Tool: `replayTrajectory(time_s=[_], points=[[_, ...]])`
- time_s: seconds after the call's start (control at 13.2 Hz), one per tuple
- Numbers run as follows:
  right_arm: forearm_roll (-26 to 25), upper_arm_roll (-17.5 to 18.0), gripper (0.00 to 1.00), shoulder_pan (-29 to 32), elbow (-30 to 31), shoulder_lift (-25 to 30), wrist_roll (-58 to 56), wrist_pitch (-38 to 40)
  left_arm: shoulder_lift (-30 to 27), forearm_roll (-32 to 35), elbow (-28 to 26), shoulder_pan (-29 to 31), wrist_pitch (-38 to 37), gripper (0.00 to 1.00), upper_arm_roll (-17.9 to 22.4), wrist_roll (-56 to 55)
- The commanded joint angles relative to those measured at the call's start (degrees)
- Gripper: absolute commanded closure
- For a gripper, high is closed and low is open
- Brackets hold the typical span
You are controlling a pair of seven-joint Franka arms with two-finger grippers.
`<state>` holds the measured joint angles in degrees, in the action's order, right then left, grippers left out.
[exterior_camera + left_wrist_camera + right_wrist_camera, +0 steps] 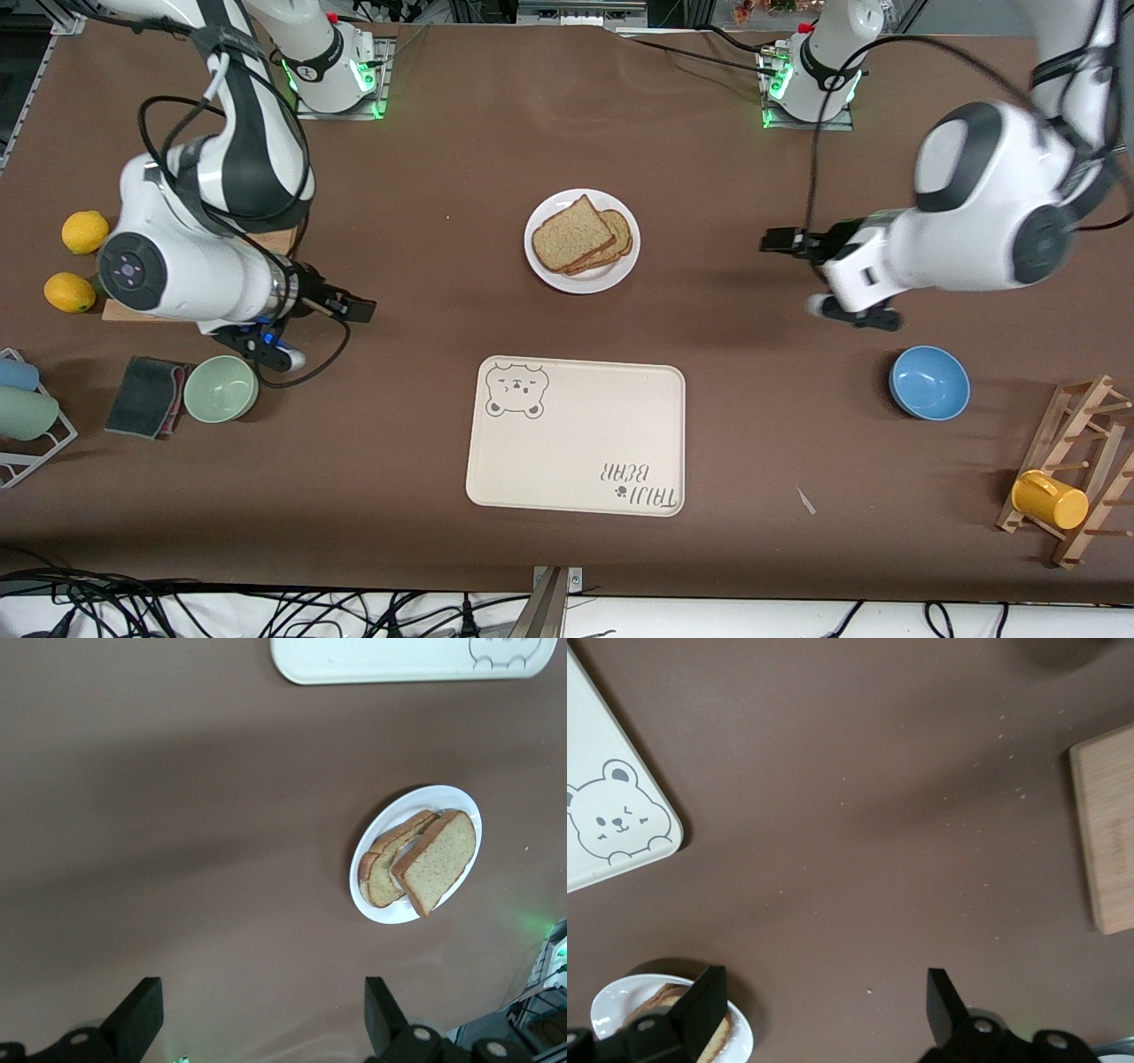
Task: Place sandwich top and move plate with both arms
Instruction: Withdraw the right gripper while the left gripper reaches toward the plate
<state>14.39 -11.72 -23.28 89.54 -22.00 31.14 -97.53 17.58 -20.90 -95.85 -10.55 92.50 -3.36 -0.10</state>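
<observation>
**Bread on the plate, both grippers apart from it**

The sandwich top (571, 232) lies on the other bread slice (617, 244), and both sit on the white plate (567, 279). The top slice is a bit crooked, so the lower slice sticks out from under it toward the left arm's end of the table. The plate rests on the brown table (709, 425), farther from the front camera than the bear tray (576, 443).

The left gripper (778, 241) hangs over bare table, well apart from the plate, toward the left arm's end. Its fingers are spread wide and hold nothing. In the left wrist view the two black fingers (137, 1019) frame bare table, and the plate (376, 895) with the sandwich top (436, 861) lies out in front of them, nearer one finger than the other.

The right gripper (359, 308) hangs over bare table too, well apart from the plate, toward the right arm's end. Its fingers (700, 1005) are spread wide and hold nothing. The plate (607, 1005) peeks out just past one finger, not between the two.

A green bowl (221, 388) sits near the right gripper. A blue bowl (928, 383) sits near the left gripper. A wooden board (1106, 837) shows in the right wrist view.
</observation>
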Motion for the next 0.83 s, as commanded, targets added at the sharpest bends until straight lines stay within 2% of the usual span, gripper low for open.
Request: replayTrajectory(time_s=[0.0,0.15,0.45,0.53,0.6,0.76], points=[[-5.3,0.0,0.01,-0.5,1.1,5.0,-2.0,2.9,6.4,-5.7,2.0,-2.9,2.6,0.0,-1.0,5.2],[-7.3,-0.4,0.01,-0.5,1.1,7.6,-6.6,4.6,9.7,-9.7,1.7,-3.1,5.7,0.0,-2.2,12.3],[-7.7,-1.7,0.01,-0.4,1.2,11.3,-12.3,7.1,12.8,-15.3,0.3,-3.8,12.2,0.0,-3.1,21.2],[-7.6,-0.7,0.01,0.9,1.8,13.0,-12.3,7.1,13.2,-16.2,-0.3,-4.0,14.6,0.0,-3.2,21.8],[-7.7,2.3,0.01,4.0,2.0,14.0,-12.9,7.3,13.8,-17.8,-1.6,-4.3,16.6,0.0,-4.4,21.9],[-8.2,8.6,0.0,13.5,1.3,14.5,-15.4,8.3,16.3,-21.2,-2.2,-4.0,18.2,0.11,-5.1,29.8]])
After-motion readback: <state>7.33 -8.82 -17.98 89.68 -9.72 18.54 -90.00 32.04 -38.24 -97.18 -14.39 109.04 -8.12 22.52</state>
